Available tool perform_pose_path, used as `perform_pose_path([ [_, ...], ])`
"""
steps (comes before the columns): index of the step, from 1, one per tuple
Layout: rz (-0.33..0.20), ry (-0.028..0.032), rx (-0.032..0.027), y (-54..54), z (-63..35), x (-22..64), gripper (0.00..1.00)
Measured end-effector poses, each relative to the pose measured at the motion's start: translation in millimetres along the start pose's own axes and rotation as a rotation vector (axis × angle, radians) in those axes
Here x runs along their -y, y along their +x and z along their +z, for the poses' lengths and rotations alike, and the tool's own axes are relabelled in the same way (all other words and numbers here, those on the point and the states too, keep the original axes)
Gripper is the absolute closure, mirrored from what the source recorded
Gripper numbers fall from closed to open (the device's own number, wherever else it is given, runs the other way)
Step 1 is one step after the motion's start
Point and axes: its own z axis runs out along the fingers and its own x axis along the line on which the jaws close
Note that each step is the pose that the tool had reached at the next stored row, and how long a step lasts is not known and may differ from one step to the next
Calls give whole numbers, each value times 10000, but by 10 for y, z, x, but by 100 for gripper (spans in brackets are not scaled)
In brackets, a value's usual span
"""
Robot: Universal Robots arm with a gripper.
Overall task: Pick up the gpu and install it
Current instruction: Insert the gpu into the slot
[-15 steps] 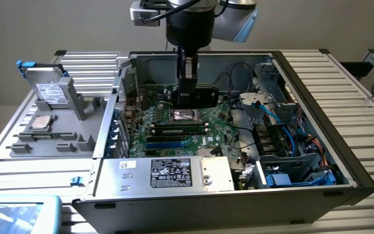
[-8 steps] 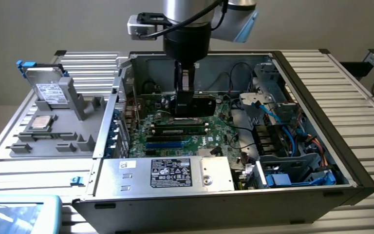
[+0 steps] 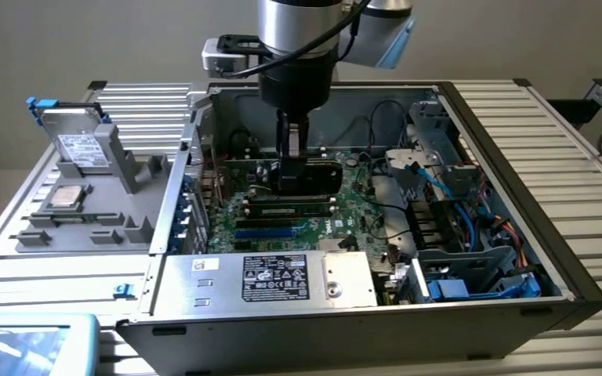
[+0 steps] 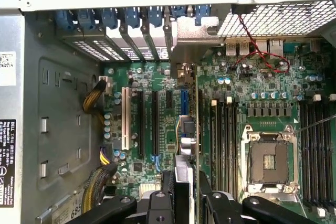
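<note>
In the exterior view the gpu [image 3: 313, 177] shows its black cooler shroud and stands on edge inside the open computer case, low over the green motherboard [image 3: 353, 205]. My gripper [image 3: 295, 150] comes straight down from above and is shut on the card's upper edge. The wrist view looks down along the gpu [image 4: 187, 129], seen edge-on over the expansion slots. Its silver bracket [image 4: 195, 39] is at the case's rear slot openings. One of the dark fingers [image 4: 164, 199] presses each side of the card. Whether the card sits in a slot, I cannot tell.
A power supply [image 3: 280, 278] with a black label covers the case's near corner. Blue cables and drive bays [image 3: 458, 235] fill the exterior view's right side. A grey tray [image 3: 71, 235] beside the case carries a labelled hard drive [image 3: 79, 147]. The empty CPU socket [image 4: 269, 162] lies beside the card.
</note>
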Motion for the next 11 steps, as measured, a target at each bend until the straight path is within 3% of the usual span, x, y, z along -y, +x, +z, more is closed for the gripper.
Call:
perform_pose_path([
  [6, -73, -5, -5, 6, 11, -4, 72],
  [11, -72, 5, -5, 7, 22, -62, 72],
])
